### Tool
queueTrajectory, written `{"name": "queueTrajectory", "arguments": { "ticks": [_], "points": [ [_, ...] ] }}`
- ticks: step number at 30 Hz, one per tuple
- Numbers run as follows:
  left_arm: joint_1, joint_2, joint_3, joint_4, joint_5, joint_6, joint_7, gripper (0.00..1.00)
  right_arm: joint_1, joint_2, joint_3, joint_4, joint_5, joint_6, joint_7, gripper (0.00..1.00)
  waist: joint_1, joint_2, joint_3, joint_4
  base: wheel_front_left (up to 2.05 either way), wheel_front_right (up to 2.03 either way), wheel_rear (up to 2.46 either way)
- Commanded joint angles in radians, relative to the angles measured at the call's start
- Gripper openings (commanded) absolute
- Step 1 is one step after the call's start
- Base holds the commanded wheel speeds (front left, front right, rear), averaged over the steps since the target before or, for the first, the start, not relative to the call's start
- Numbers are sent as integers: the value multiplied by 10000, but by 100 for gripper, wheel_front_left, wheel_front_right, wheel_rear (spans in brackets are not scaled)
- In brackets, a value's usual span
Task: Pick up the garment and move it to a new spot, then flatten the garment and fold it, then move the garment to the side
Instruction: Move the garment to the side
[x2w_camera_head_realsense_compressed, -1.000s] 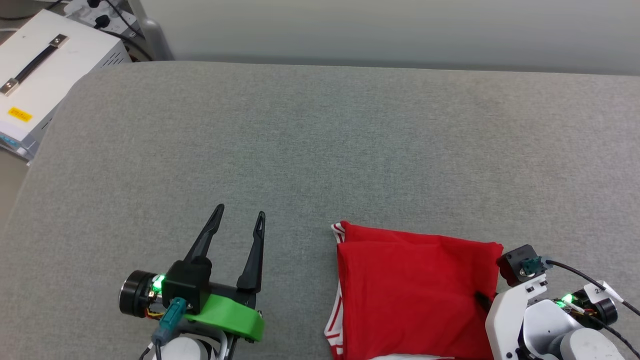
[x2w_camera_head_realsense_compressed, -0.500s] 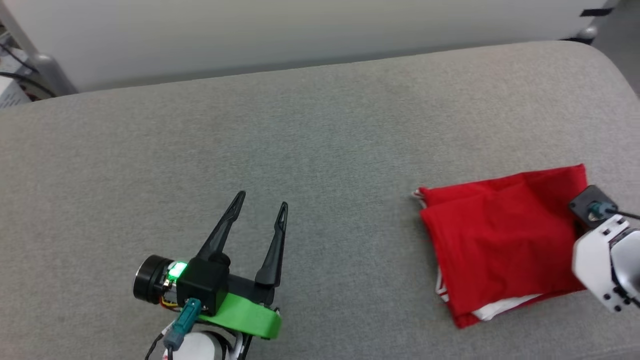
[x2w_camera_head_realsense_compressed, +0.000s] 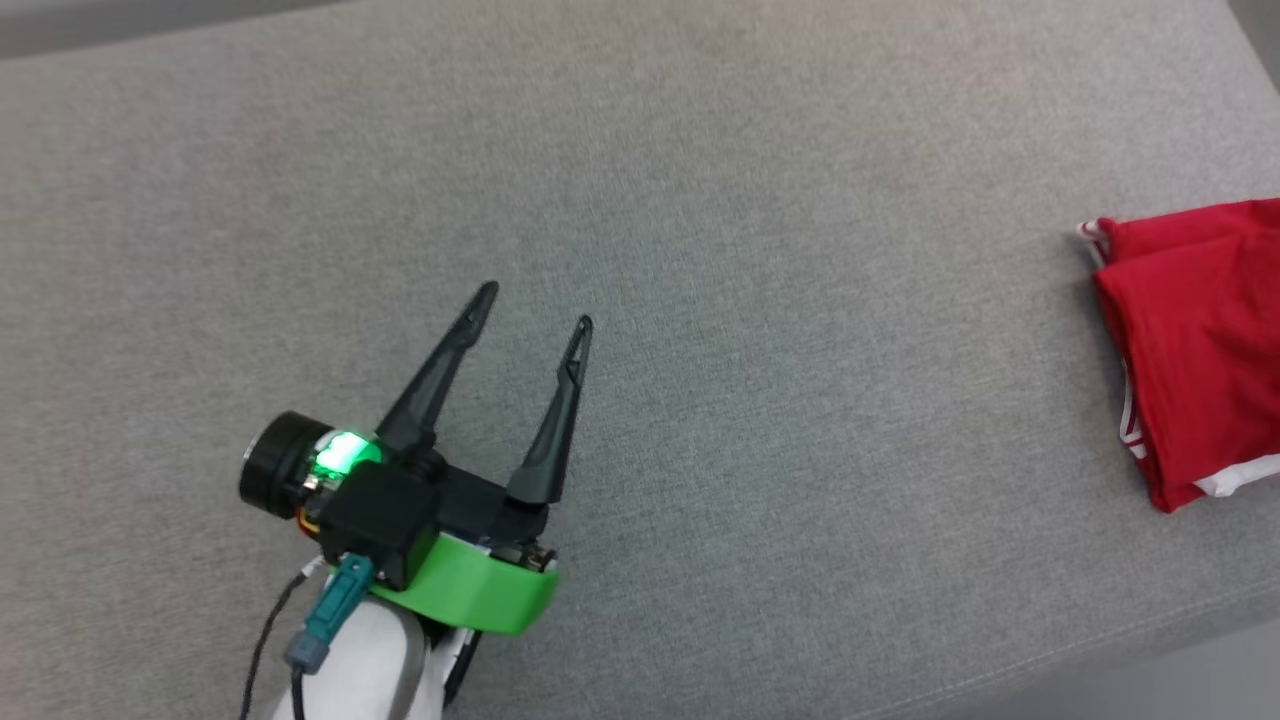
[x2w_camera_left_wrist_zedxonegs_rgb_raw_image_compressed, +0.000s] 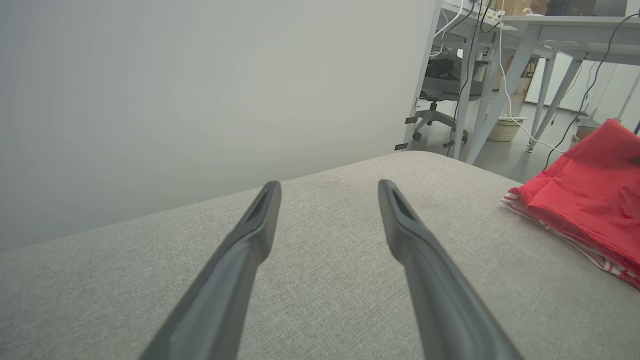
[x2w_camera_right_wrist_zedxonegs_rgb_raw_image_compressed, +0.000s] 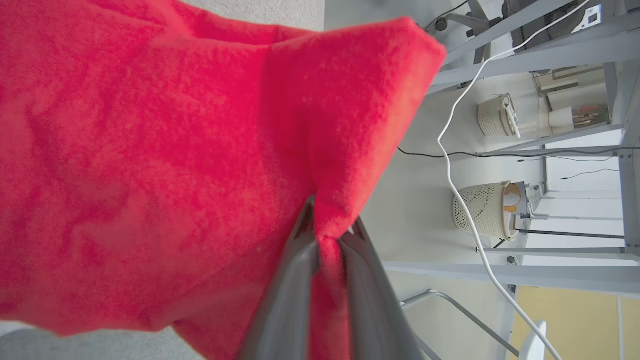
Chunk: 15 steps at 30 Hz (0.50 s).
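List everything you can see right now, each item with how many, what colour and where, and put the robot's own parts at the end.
garment: one, red with white-striped trim, folded, at the right end of the padded surface
padded surface: one, grey fabric, under everything
wall: one, pale grey, behind the surface
desks: at least two, light grey, beyond the surface's end
office chair: one, dark, under a desk
wicker baskets: two, cream, on the floor by the desk legs
left gripper: one, dark fingers spread, green bracket, above bare surface
right gripper: one, dark fingers pinching a garment edge
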Motion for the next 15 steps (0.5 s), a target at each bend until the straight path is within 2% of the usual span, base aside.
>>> {"name": "queueTrajectory", "arguments": {
  "ticks": [1, 9, 15],
  "points": [
    [-209, 168, 12, -151, -17, -27, -32, 100, -272, 189, -226, 320, -196, -17, -252, 0, -1, 109, 1229, -424, 0, 0, 0],
    [-668, 703, 197, -1117, 55, -16, 477, 100, -1398, 742, -1939, 2287, -1013, -17, -1276, 0, -1, 109, 2279, -117, 0, 0, 0],
    [-748, 758, 302, -1380, -45, 69, 625, 100, -2007, 987, -2655, 3707, -1355, -17, -1971, 0, -1, 109, 2567, 188, 0, 0, 0]
  ]
}}
